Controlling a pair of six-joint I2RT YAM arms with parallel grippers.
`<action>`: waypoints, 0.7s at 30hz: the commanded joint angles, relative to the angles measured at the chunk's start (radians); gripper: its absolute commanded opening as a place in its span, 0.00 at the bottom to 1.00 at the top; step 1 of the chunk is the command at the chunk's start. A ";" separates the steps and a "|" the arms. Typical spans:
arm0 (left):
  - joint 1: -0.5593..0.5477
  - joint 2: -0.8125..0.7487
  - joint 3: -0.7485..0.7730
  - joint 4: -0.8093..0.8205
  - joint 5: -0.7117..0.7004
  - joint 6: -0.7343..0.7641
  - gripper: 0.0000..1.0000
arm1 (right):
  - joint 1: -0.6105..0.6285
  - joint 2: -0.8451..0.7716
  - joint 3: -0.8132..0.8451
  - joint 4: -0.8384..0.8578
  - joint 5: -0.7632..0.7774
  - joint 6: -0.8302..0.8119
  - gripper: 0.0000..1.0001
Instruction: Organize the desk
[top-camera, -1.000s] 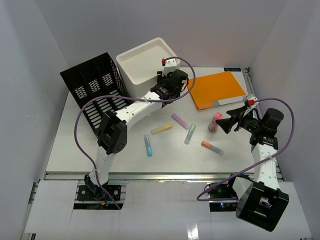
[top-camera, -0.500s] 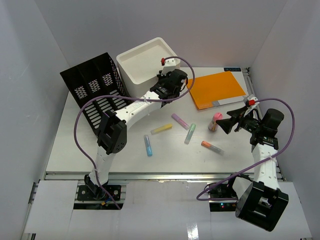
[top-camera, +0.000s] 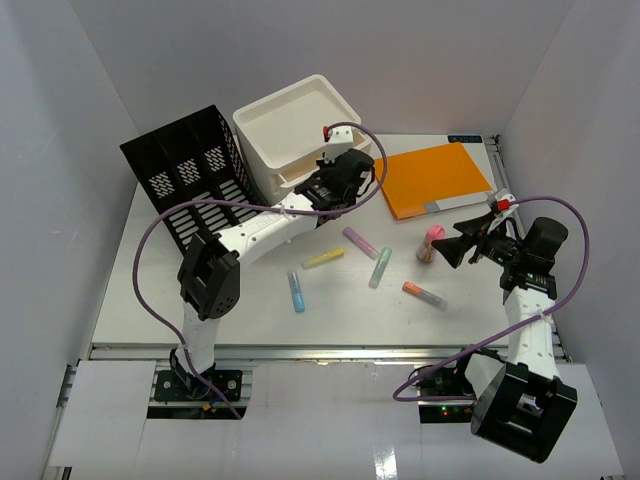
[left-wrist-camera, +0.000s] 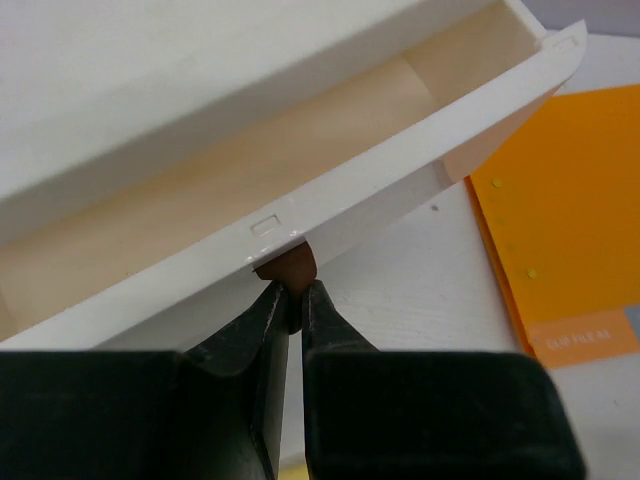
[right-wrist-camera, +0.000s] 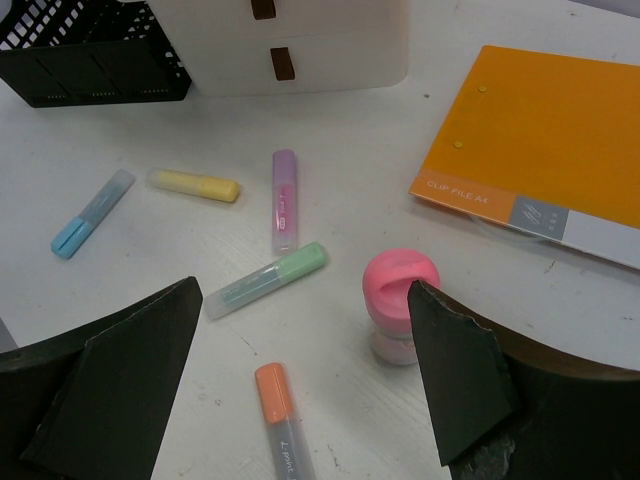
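The desk (top-camera: 160, 300) is a white tabletop. A white three-drawer box (top-camera: 295, 125) stands at the back. My left gripper (top-camera: 322, 180) is shut on the brown handle (left-wrist-camera: 288, 268) of one drawer (left-wrist-camera: 330, 190), which stands pulled partly out and looks empty. My right gripper (top-camera: 446, 249) hovers open at the right, above the desk, with nothing between its fingers. A pink-capped little bottle (right-wrist-camera: 398, 300) stands just by its right finger. Blue (top-camera: 296, 291), yellow (top-camera: 323, 258), purple (top-camera: 360, 242), green (top-camera: 380, 267) and orange (top-camera: 424, 294) highlighters lie loose mid-desk.
An orange folder (top-camera: 432, 180) lies flat at the back right, close to the open drawer's corner. A black mesh file rack (top-camera: 190, 175) stands at the back left beside the drawer box. White walls enclose the desk; a metal rail (top-camera: 300, 350) runs along its front.
My left gripper has shut on the drawer handle and drawn the drawer out toward the front; its elbow swung left. The right arm has not moved.
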 joint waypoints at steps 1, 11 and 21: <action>-0.050 -0.133 -0.065 0.002 0.111 -0.097 0.00 | -0.007 0.005 0.045 -0.005 -0.010 -0.017 0.90; -0.079 -0.183 -0.132 0.006 0.168 -0.146 0.00 | -0.008 0.013 0.045 -0.014 -0.007 -0.023 0.90; -0.080 -0.198 -0.109 0.005 0.334 -0.043 0.88 | -0.011 0.031 0.058 -0.054 -0.017 -0.048 0.90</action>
